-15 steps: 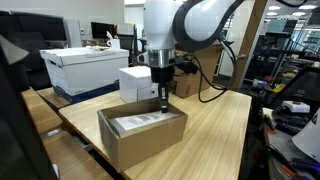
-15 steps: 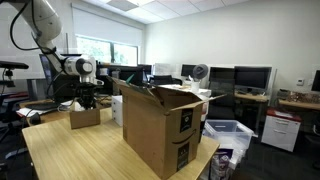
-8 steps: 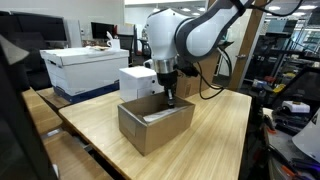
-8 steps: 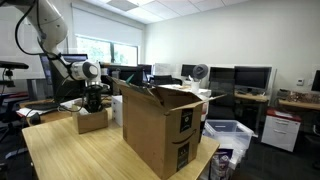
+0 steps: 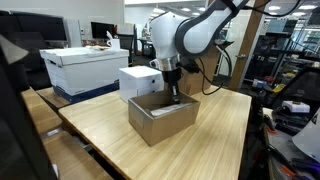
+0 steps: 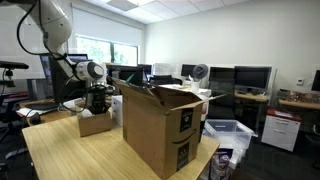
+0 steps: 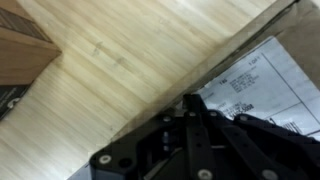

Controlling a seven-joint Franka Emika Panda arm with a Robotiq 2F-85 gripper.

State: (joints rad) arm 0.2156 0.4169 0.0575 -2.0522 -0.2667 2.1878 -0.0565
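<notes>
One tool (image 7: 192,118) fills the bottom of the wrist view, its fingers pressed together inside the rim of a small open cardboard box (image 5: 163,120). It looks to be pushing against the thin wall from inside, though the contact itself is lost in dark blur. Inside the box a printed sheet (image 7: 258,82) lies flat on the bottom. The box stands near the middle of the wooden bench (image 5: 215,135), with the tool reaching down at its far wall. In both exterior views its base looks flat on the wood.

Handling a box by one wall goes well, I judge, if the fingers sit deep against the cardboard and any push runs low and level along the bench. That way the wall does not fold and the opposite edge does not lift. A slow pace would also leave the sheet lying as it is.

Just behind the box sits a white carton (image 5: 138,80); whether the two touch cannot be told. Farther back stands a white storage box (image 5: 85,66). In an exterior view a tall cardboard box (image 6: 160,125) with open flaps stands beside the small one. A brown corner (image 7: 25,50) at the edge of the wrist view is cut off and cannot be named.
</notes>
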